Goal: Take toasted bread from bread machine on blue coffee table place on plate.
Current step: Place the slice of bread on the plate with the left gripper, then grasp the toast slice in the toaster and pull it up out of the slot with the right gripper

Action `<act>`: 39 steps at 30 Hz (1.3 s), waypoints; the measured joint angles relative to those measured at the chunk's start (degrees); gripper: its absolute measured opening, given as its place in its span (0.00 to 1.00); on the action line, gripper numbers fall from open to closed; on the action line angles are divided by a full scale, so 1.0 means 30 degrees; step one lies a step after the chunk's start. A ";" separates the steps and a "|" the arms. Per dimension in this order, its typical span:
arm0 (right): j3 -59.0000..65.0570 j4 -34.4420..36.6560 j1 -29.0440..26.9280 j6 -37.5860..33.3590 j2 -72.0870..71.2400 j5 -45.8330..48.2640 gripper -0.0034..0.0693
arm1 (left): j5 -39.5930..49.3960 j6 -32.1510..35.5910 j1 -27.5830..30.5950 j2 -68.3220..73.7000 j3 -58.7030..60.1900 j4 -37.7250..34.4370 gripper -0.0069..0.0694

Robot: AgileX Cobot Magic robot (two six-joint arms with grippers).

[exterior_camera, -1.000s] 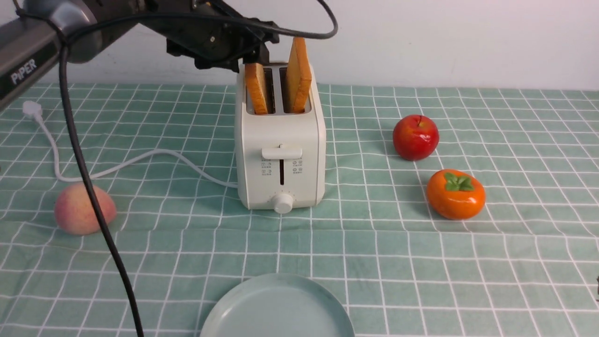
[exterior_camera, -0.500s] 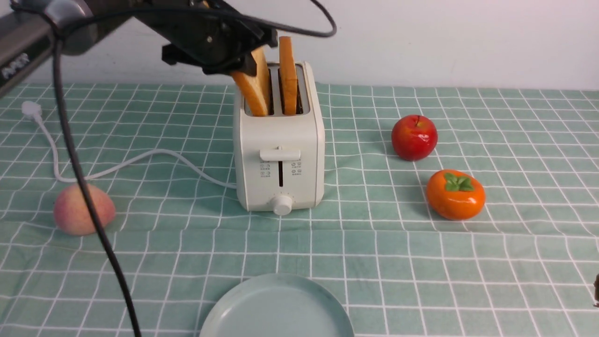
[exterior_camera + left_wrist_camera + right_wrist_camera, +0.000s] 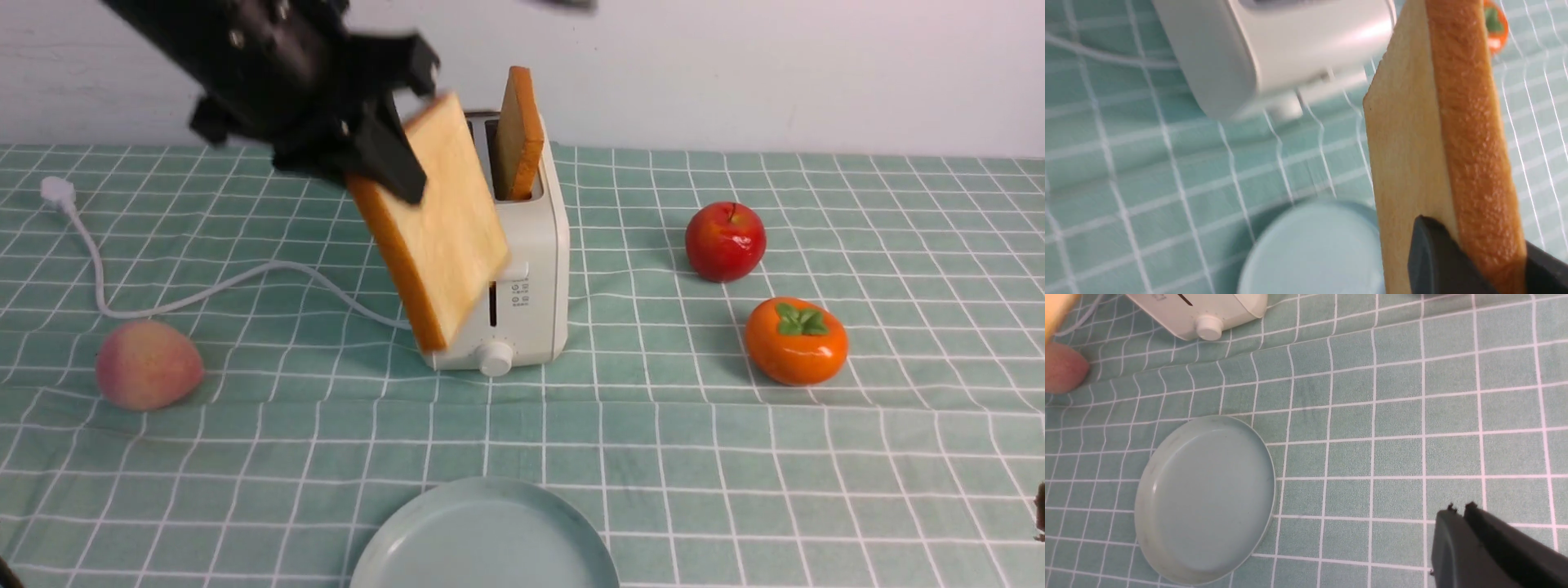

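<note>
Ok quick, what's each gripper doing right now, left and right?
Left gripper: closed, holding a toast slice.
Right gripper: closed, holding nothing.

You have open table [image 3: 571,425] between the bread machine [image 3: 535,269] and the plate [image 3: 483,535]. Peach [image 3: 148,376] and cord [image 3: 245,282] crowd the left side, apple [image 3: 725,241] and persimmon [image 3: 796,340] the right. The toast slice [image 3: 453,220] in the left tool [image 3: 400,175] hangs tilted before the machine, perhaps clear of it; blur hides the gap.

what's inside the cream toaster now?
One golden toast slice stands in the cream-white toaster's right slot. The left slot is empty, with the held slice in the left hand.
</note>
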 joint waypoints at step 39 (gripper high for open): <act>-1.1067 0.1644 0.0000 -0.1059 0.5799 0.2088 0.12 | -0.3178 -0.2047 -0.1101 -0.1560 0.7821 0.5383 0.36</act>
